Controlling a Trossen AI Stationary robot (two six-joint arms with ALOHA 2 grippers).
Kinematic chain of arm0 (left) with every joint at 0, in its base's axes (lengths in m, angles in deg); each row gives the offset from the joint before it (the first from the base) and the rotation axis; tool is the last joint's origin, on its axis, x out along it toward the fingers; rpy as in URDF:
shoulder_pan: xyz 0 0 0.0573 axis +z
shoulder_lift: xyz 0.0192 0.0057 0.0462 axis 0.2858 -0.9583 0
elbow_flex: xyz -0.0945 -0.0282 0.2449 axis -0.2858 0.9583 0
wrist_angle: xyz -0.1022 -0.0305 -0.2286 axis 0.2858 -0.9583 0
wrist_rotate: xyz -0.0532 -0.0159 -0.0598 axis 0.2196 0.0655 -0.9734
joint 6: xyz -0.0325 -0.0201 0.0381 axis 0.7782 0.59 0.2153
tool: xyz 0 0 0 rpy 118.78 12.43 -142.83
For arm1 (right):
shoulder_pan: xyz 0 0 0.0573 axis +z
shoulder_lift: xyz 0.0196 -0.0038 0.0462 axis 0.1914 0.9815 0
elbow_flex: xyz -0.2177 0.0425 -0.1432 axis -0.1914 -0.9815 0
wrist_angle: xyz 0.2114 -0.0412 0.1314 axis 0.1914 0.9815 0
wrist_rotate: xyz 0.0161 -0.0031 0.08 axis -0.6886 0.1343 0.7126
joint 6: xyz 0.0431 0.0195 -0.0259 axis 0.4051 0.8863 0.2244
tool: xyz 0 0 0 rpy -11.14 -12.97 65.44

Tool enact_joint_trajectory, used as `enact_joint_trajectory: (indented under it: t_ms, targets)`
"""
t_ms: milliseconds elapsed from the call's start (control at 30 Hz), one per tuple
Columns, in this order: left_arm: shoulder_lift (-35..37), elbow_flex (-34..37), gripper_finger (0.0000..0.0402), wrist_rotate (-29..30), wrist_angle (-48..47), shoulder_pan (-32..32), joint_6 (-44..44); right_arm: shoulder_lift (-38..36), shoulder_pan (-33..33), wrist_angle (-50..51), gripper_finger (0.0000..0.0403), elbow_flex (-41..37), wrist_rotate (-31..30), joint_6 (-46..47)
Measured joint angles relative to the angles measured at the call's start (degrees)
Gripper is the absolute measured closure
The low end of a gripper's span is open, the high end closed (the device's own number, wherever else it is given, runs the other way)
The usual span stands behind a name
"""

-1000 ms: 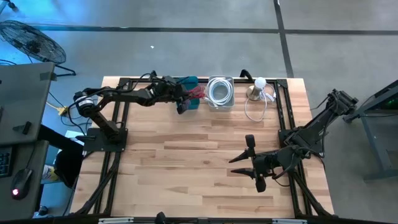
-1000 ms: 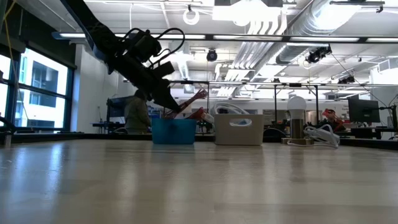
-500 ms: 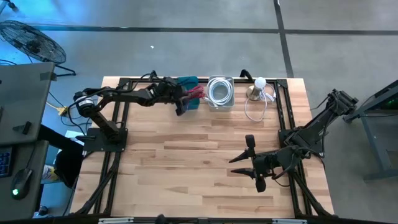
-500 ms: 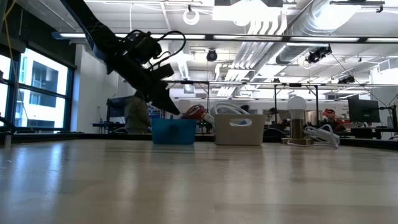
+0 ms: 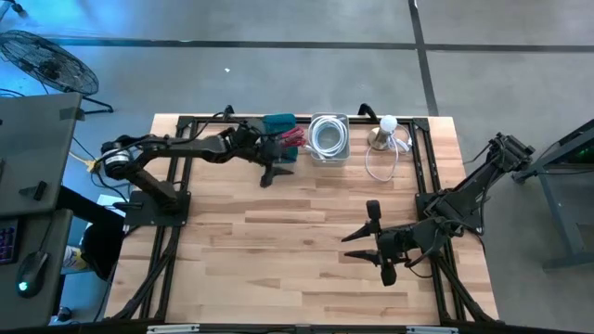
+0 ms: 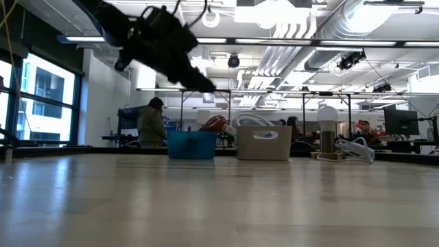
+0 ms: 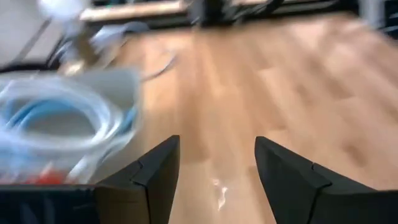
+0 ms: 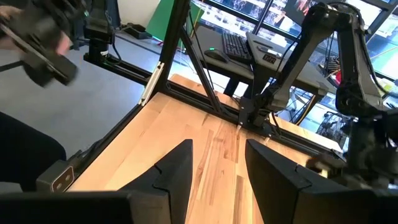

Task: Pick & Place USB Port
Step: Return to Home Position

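A red corded piece point(image 5: 295, 138), which I take for the USB port, lies in the blue bin point(image 5: 280, 130) at the table's far edge and pokes above the bin's rim point(image 6: 214, 123). My left gripper point(image 5: 269, 173) hangs open and empty just on the near side of that bin, raised well above the table point(image 6: 208, 86). Only bare wood shows between its fingers point(image 7: 217, 146). My right gripper point(image 5: 357, 247) waits open over the table's near right part, with nothing between its fingers point(image 8: 217, 149).
A pale bin point(image 5: 329, 136) with a coiled white cable stands right of the blue bin. Farther right are a small lamp with a white bulb point(image 5: 387, 125) and a loose white cord point(image 5: 379, 165). A black frame point(image 5: 186, 121) runs round the table. Bare wood point(image 5: 278, 241) fills the middle.
My left gripper has opened over the blue bin and let go of the red piece, which has dropped into the bin. The gripper has then risen and drawn back toward the table's near edge, clear of the bin.
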Motion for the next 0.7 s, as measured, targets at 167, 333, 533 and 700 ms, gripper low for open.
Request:
enact_joint_trajectory:
  t_ms: [167, 333, 533, 700]
  targets:
    - [4.8, -2.11, 0.0199, -3.84, -3.13, -3.7, -1.26, 0.0, 0.0, -0.02, 0.0263, 0.0, -0.05, 0.11]
    - [11.57, -2.73, 0.0199, -4.28, -9.76, -7.08, -3.21, 0.02, 0.0, -0.34, 0.0263, 0.0, -0.05, 0.19]
    - [21.31, -2.73, 0.0199, 2.83, -18.03, -11.78, -7.75, 0.0, 0.0, -0.48, 0.0263, 0.0, -0.09, 0.28]
    - [29.18, -2.73, 0.0199, 13.51, -23.12, -16.61, -9.25, 0.01, 0.0, -1.1, 0.0263, 0.0, -1.35, 0.65]
